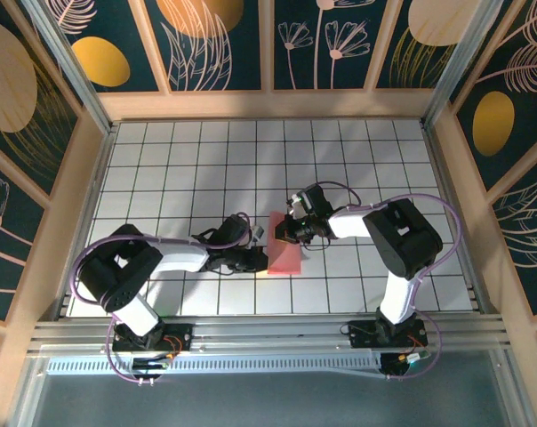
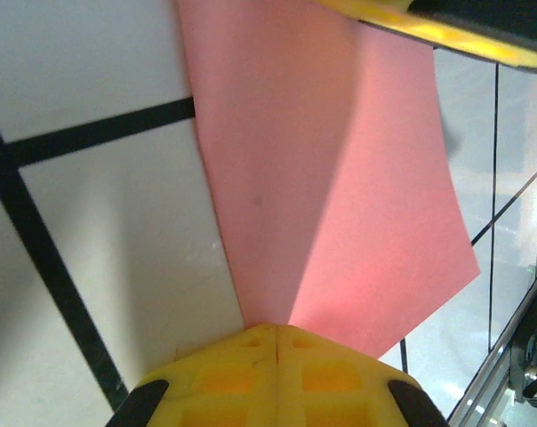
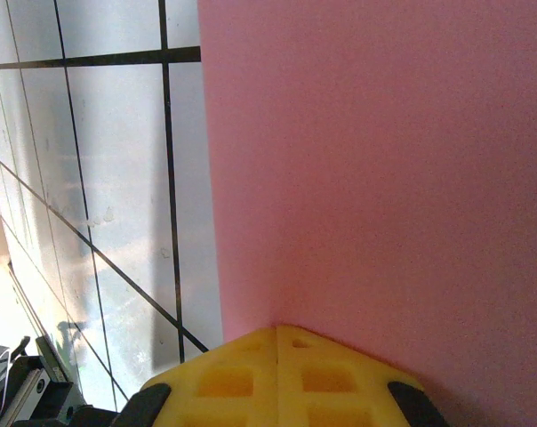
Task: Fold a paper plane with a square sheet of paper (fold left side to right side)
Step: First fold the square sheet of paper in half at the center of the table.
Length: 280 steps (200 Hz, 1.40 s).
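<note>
The left arm (image 1: pixel 175 258), white-shelled with dark joints, is lying low and stretching rightward across the white grid-tiled counter (image 1: pixel 197 160), its wrist ending at the left edge of the square sheet of salmon-pink paper (image 1: pixel 284 247). In the left wrist view, the left fingers (image 2: pixel 220 378), yellow moulded plastic with square pockets, are pressing together along a thin seam. Their tips are meeting a narrow end of the paper (image 2: pixel 340 178); whether the sheet is caught between them cannot be told.

The paper is sitting near the middle of the counter, between the two wrists, showing from above as a tall narrow strip. It is thin and matte. Close up, one half is lying in shade and the other is catching light along a straight line running to the fingertips. The counter (image 2: pixel 91 222) is looking smooth and slightly glossy between black grid lines.

The right arm (image 1: pixel 402 231) is rising from its base, bending at a bulky dark elbow and reaching leftward to the sheet's upper right side. The right fingers (image 3: pixel 335 378), the same pocketed yellow plastic, are also closing tight together against the paper (image 3: pixel 384 160), which is spreading flat and even over the counter (image 3: pixel 117 178).
</note>
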Motion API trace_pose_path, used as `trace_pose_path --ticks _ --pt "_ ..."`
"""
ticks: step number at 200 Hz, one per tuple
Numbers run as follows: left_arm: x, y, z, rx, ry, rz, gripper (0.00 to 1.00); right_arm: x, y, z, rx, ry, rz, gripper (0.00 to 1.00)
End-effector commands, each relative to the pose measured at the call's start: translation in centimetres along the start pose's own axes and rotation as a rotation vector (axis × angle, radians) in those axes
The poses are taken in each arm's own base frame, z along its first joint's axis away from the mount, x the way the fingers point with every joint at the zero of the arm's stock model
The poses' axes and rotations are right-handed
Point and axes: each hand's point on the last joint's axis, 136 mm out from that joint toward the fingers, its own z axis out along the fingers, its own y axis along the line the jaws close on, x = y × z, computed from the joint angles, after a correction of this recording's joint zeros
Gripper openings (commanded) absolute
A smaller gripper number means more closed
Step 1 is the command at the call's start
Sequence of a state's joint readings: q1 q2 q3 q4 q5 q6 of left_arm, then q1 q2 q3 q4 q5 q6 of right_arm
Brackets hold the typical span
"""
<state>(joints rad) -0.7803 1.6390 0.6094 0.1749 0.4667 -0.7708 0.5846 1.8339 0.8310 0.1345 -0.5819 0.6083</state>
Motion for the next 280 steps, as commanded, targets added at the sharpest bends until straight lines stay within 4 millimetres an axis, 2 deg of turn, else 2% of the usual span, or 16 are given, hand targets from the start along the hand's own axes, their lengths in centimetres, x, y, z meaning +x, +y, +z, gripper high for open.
trace_pose_path --ticks 1,57,76,93,132,152,156,193,237,280 --pt "1.2 -0.4 -0.6 -0.003 0.047 -0.023 0.00 0.9 -3.6 0.4 0.105 0.020 0.041 0.00" --pt "-3.3 -4.2 -2.5 0.067 -0.068 0.021 0.00 0.8 -3.1 0.4 0.094 0.019 0.033 0.00" --pt "-3.8 -4.8 -2.0 0.087 -0.055 0.040 0.00 0.7 -3.0 0.4 0.094 0.019 0.031 0.00" --pt "-3.7 -4.4 -1.1 0.080 -0.029 0.041 0.00 0.8 -3.1 0.4 0.097 0.021 0.031 0.00" --pt "-3.0 -3.4 0.4 0.086 0.009 0.037 0.00 0.9 -3.2 0.5 0.100 0.022 0.031 0.00" --pt "-2.6 -3.2 0.5 0.089 0.018 0.043 0.00 1.0 -3.2 0.6 0.103 0.026 0.034 0.00" --pt "-2.2 -2.4 1.1 0.070 0.038 0.030 0.00 1.0 -3.2 0.6 0.103 0.027 0.033 0.00" --pt "-0.7 -0.6 1.8 0.036 0.081 0.012 0.00 1.1 -3.3 0.7 0.107 0.028 0.034 0.00" --pt "1.0 0.6 1.9 0.000 0.118 0.003 0.00 1.2 -3.5 0.7 0.113 0.034 0.034 0.00" --pt "4.2 1.7 1.4 -0.050 0.186 0.004 0.00 1.2 -3.5 0.6 0.119 0.036 0.032 0.00"
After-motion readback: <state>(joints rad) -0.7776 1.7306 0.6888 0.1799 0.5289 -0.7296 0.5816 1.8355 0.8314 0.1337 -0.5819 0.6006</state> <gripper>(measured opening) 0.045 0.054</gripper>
